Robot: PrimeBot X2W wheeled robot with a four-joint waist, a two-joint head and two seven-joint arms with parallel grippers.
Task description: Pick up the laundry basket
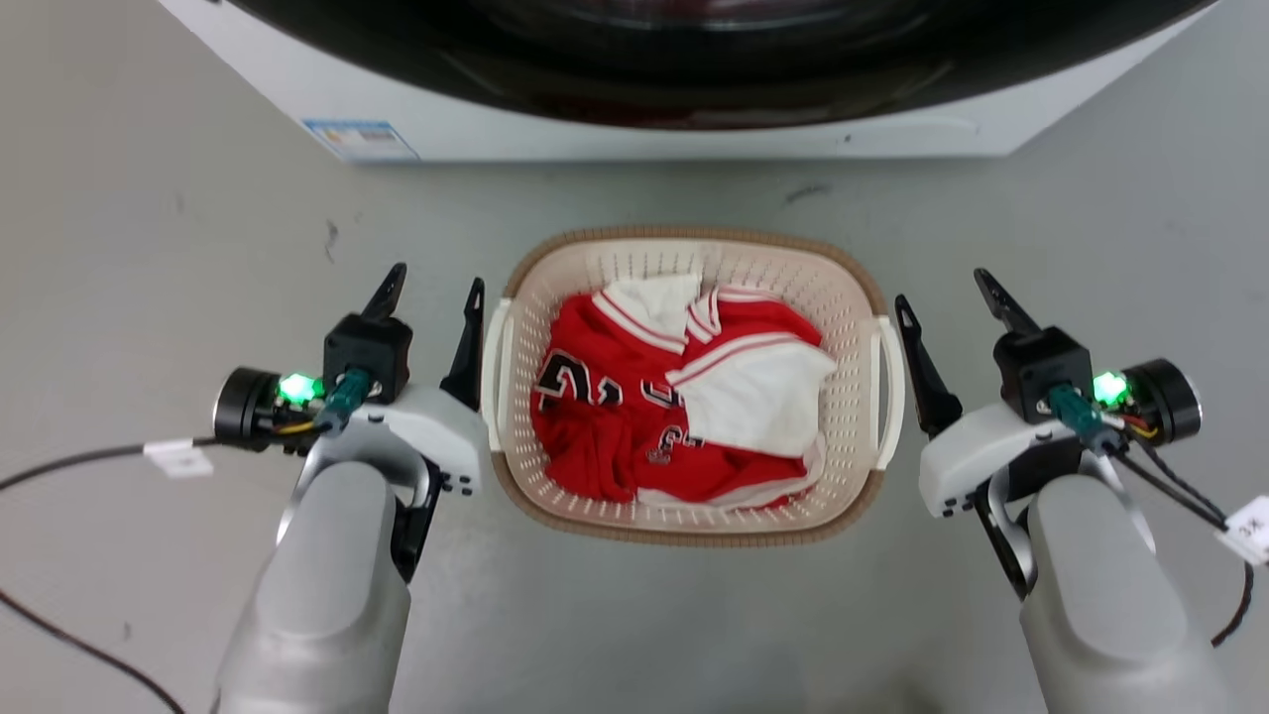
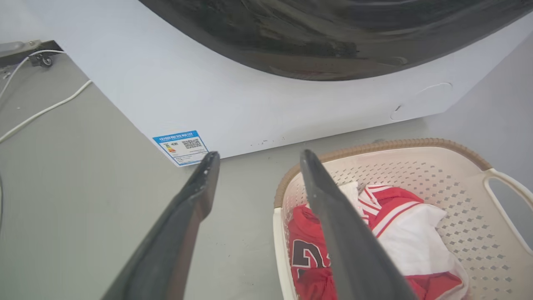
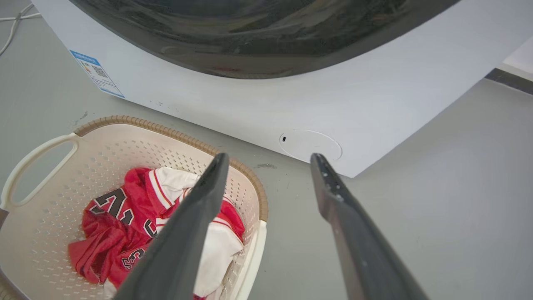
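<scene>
Head view: the laundry basket (image 1: 694, 236) is seen on the grey floor (image 1: 149, 248), near the front of a white washing machine (image 1: 634, 134). Red and white jerseys (image 1: 615, 397) are heaped inside it. The left end effector (image 1: 436, 276) is held just beside the basket's left white handle (image 1: 493, 357), and the right end effector (image 1: 941, 286) just beside the right handle (image 1: 895, 377). Both are spread wide and nothing is gripped. Whether the inner fingers touch the handles cannot be told.

Left wrist view: the left end effector (image 2: 259, 153) is shown wide open over bare floor. Its inner finger crosses in front of the basket's near edge. A blue label (image 2: 181, 146) is seen on the machine behind, and a white cable (image 2: 46, 109) is laid on the floor at the far left.

Right wrist view: the right end effector (image 3: 270, 156) is likewise parted widely, and the basket is partly covered by its inner finger. A round flap (image 3: 310, 145) is seen on the machine's front, beyond the fingertips.
</scene>
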